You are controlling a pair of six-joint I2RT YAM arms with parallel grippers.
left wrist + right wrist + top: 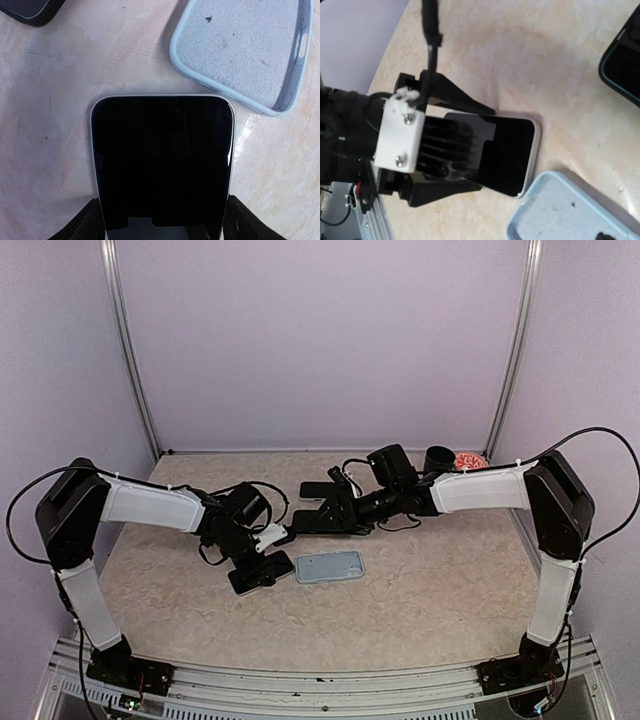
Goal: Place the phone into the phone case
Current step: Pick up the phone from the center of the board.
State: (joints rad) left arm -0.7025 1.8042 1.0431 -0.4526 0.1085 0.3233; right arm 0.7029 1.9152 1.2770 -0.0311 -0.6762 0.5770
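Only partly is the black-screened, white-rimmed phone (162, 160) seen from the left wrist: its near end is cut off by the bottom of that view, and in the top view most of it is covered by the left claw (262, 560). The phone is laid flat, screen up, on the beige marbled table (430, 590), just beside the pale blue soft phone case (330, 567). The case lies open side up with its grey lining shown; the two are touching, and the case is cropped in both wrist views. The jaws of the left claw are held apart, with one black finger (80, 227) at each long edge of the phone; whether the edges are actually pressed cannot be told. From the right wrist, the phone's near half is hidden by the left claw's finned black body and white cable bracket. The right claw (318, 516) is held behind the phone with its jaws spread wide; its fingers are not shown by its own camera. A second dark slab with a teal rim (622, 65) lies near it, cut off by the frame edge, and whether it is a phone or a case cannot be made out. A black cup (438, 457) and a small red-and-white object (468, 460), too small to identify, are set at the far right of the table.
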